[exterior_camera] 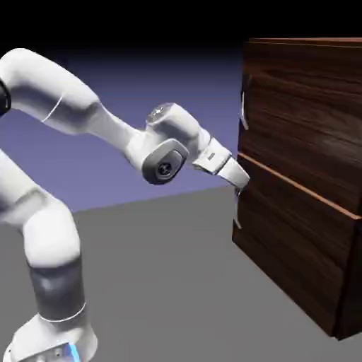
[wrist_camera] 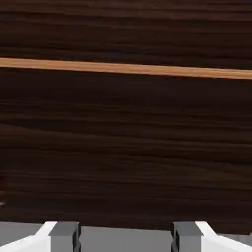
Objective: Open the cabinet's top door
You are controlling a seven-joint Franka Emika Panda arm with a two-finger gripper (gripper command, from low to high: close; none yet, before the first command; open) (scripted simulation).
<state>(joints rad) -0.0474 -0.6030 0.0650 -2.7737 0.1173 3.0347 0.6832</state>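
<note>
The top door is sitting shut, flush with the front of the cabinet, which is standing on the grey floor at the exterior view's right. Its small silver handle is showing as a thin pale sliver at the door's near edge, high on the panel. An orange-brown line is marking the seam between this door and the lower panel, and a second small handle is sticking out from the lower panel's edge.

The gripper is hovering just beside the cabinet's front at about the height of that seam, so it is sitting below the top door's handle, not at it. Whether a fingertip is touching the wood cannot be told from here. The arm is reaching across from the lower left with the wrist angled down toward the front, probably because the approach is being made face-on to the panels before the hand climbs to the handle.

In the hand view the fingers are standing well apart with nothing between them, only dark wood grain filling the picture beyond. The orange seam is running across the upper part of that view, which fits the hand aiming at the lower panel's upper part. No handle is clearly showing there.

The task is looking early: the door is not yet opened, and the next move is likely calling for the hand to go up toward the silver handle at the door's edge, so the spread fingers can straddle it.
</note>
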